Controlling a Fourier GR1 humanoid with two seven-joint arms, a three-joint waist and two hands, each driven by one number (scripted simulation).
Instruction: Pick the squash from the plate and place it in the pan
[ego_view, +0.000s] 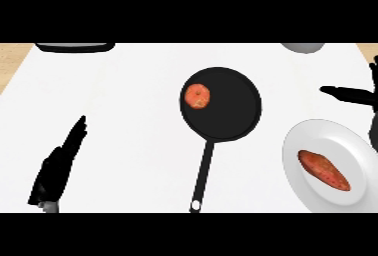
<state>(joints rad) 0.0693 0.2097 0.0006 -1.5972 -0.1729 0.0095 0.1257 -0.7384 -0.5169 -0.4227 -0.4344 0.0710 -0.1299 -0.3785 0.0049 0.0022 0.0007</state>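
Observation:
A black pan (229, 107) lies mid-counter with its long handle pointing toward me. Inside it, near the left rim, sits a round orange squash (197, 96). At the right, a white plate (310, 145) holds an elongated reddish-orange vegetable (322, 170). My right hand (362, 97) is at the right edge, above the plate's far side, open with the thumb pointing left and nothing in it. My left hand (63, 162) rests open at the lower left, fingers straight, far from the pan.
A dark, flat object (74, 47) shows at the top left edge and a grey bowl (303, 47) at the top right. The white counter top (125, 90) stretches wide between my left hand and the pan.

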